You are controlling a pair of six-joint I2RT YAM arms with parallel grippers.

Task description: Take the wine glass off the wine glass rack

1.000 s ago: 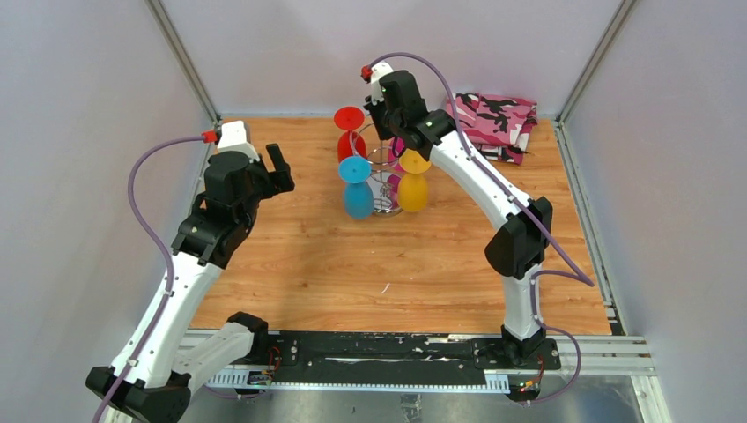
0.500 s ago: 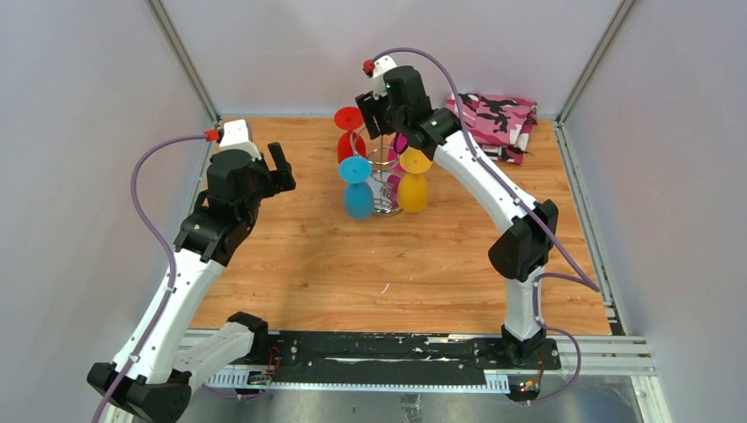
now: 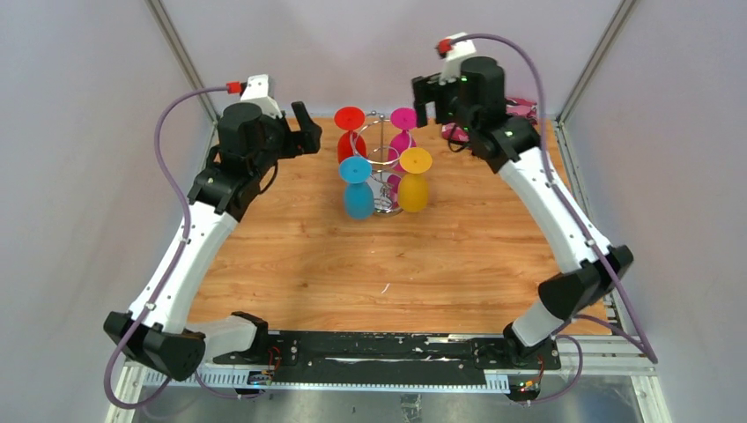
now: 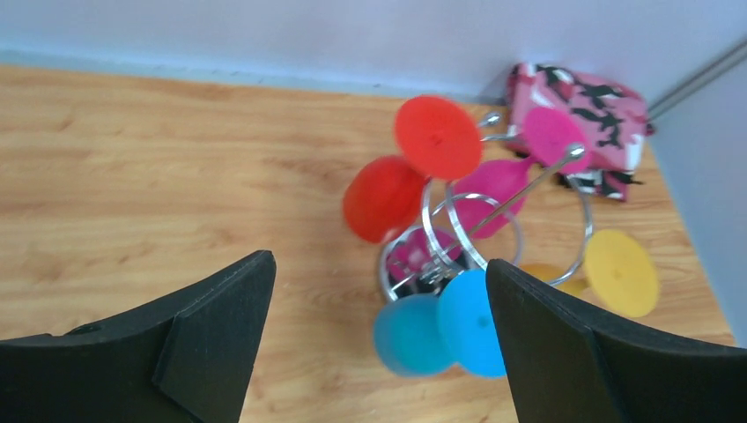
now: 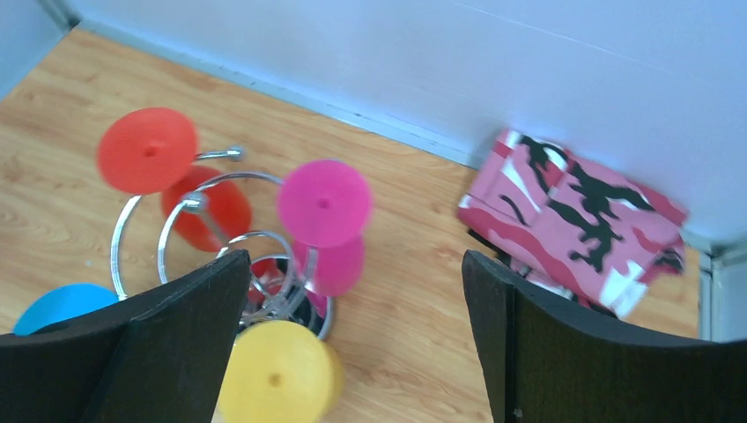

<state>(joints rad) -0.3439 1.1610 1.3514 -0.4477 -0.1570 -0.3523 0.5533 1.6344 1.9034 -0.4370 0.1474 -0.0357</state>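
Observation:
The chrome wine glass rack (image 3: 380, 172) stands at the back middle of the wooden table. Several plastic wine glasses hang upside down from its wire arms: red (image 3: 351, 134), pink (image 3: 403, 129), blue (image 3: 357, 189) and yellow (image 3: 413, 183). My left gripper (image 3: 307, 129) hovers open to the left of the red glass, holding nothing. In the left wrist view the blue glass (image 4: 440, 326) and the rack's wire loops (image 4: 451, 231) lie below the left gripper (image 4: 377, 261). My right gripper (image 3: 426, 95) hangs open above and right of the pink glass (image 5: 324, 211), empty.
A pink camouflage cloth (image 5: 573, 220) lies in the back right corner, partly behind the right arm in the top view. Grey walls close in the table on the left, back and right. Bare wood (image 3: 379, 264) lies in front of the rack.
The right gripper opened and drew back up and to the right, away from the rack's top. The left arm rose and swung in toward the rack's left side.

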